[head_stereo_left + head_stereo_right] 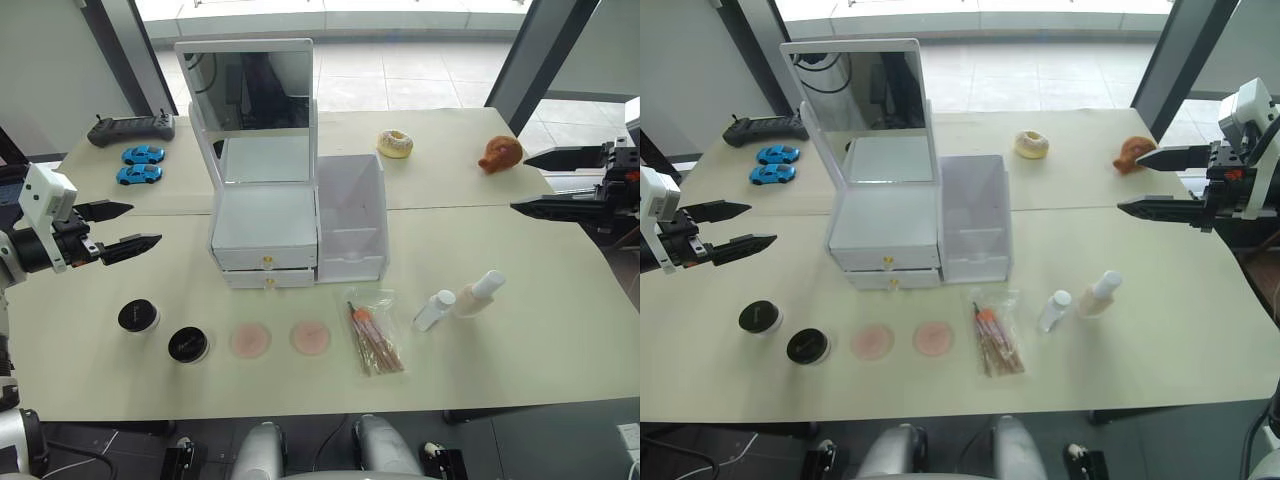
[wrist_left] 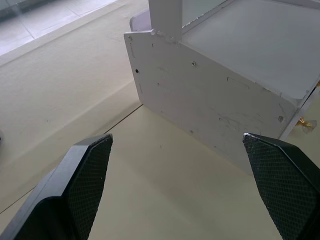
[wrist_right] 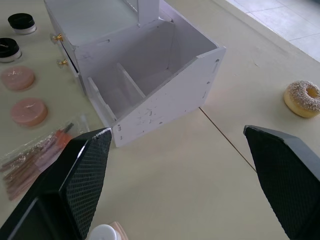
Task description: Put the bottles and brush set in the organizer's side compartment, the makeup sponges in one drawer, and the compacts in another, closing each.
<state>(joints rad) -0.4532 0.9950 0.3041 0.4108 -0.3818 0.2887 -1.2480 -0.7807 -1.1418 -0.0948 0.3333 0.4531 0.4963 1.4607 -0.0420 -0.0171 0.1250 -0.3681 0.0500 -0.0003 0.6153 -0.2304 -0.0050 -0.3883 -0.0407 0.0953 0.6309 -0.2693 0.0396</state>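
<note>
The white organizer [image 1: 265, 225] stands mid-table with its mirror upright and both gold-knobbed drawers shut; its side compartment [image 1: 351, 215] is on the right. In front lie two black compacts [image 1: 138, 316] [image 1: 188, 345], two pink makeup sponges [image 1: 249, 340] [image 1: 310, 337], the brush set [image 1: 374, 335] and two bottles [image 1: 434, 310] [image 1: 480, 293]. My left gripper [image 1: 118, 230] hovers open to the left of the organizer, above the table. My right gripper [image 1: 1152, 183] hangs open far right, well clear of the bottles.
At the back right sit a sprinkled donut [image 1: 395, 144] and a brown toy [image 1: 500, 153]. At the back left are two blue toy cars [image 1: 140, 165] and a black controller [image 1: 131, 129]. The table's front edge runs just below the row of items.
</note>
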